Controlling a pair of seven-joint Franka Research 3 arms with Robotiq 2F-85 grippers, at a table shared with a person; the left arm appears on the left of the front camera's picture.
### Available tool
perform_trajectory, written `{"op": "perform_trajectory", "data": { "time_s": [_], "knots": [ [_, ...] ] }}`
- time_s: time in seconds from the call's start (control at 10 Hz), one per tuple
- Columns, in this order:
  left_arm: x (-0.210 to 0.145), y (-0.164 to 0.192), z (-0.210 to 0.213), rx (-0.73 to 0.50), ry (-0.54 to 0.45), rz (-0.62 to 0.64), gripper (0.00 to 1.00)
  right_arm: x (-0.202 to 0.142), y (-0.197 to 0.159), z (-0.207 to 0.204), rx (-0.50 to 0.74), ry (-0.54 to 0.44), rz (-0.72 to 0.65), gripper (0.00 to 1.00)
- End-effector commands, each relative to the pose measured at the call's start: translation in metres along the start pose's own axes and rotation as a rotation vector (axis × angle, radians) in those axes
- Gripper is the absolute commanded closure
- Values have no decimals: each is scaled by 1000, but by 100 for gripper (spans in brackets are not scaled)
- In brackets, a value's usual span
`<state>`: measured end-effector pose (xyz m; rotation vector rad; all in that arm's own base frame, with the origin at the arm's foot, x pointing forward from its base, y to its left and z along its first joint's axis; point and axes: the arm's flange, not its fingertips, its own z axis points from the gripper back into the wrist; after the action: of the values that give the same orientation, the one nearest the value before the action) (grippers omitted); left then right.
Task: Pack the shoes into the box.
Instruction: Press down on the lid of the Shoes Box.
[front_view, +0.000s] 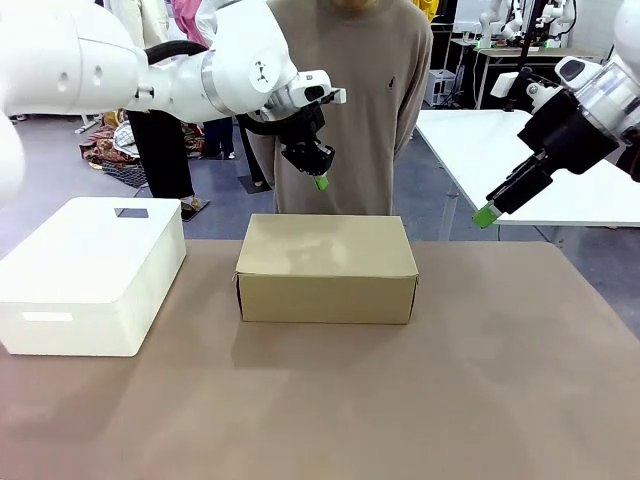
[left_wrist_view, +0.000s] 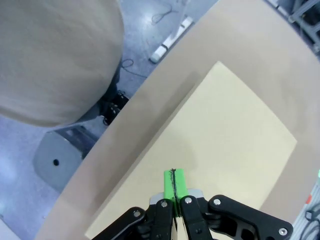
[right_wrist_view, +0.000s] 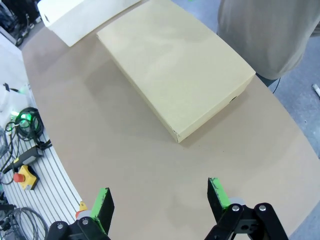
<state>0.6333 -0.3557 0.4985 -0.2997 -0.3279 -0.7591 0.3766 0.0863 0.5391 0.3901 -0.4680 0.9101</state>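
From the front, the box (front_view: 327, 266) sits closed in the middle of the worktop (front_view: 400, 400), its flap lid down and flat, with a person (front_view: 340, 100) standing just behind it at the far edge and a white box (front_view: 90, 275) well off to its left. The left gripper (front_view: 320, 182) hangs above the box's far edge, its jaws clenched on nothing, while the right gripper (front_view: 485, 214) hovers high and well to the right of the box. No shoes lie on the worktop beside the box, and whether they are already inside cannot be told with the lid shut. The left wrist view looks down on the box (left_wrist_view: 220, 150) from directly above, the left gripper (left_wrist_view: 174, 182) showing its green pads pressed together over the lid. The right wrist view takes in the box (right_wrist_view: 175, 65) from a distance, near the far rim of the worktop, with the right gripper (right_wrist_view: 160, 200) spread wide and empty. Judging from this, the packing step is either not started or already finished; if shoes remain to go in, the next move calls for raising the lid first.
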Motion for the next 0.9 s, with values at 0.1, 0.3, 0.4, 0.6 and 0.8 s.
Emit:
{"op": "perform_trajectory", "data": {
  "time_s": [0.1, 0.3, 0.4, 0.6, 0.8],
  "knots": [
    [6, 5, -23, 22, 72, 45, 100, 0, -1, 0, -6, 5, 2, 0],
    [0, 10, -43, 24, 106, 66, 100, 0, -1, 0, -6, 5, 2, 0],
    [-2, 13, -51, 27, 118, 76, 100, 0, -1, 0, -6, 5, 2, 0],
    [-5, 15, -65, 26, 148, 88, 100, 0, -1, 0, -6, 5, 2, 0],
    [-9, 16, -70, 19, 160, 94, 100, 0, -1, 0, -6, 5, 2, 0]
  ]
}}
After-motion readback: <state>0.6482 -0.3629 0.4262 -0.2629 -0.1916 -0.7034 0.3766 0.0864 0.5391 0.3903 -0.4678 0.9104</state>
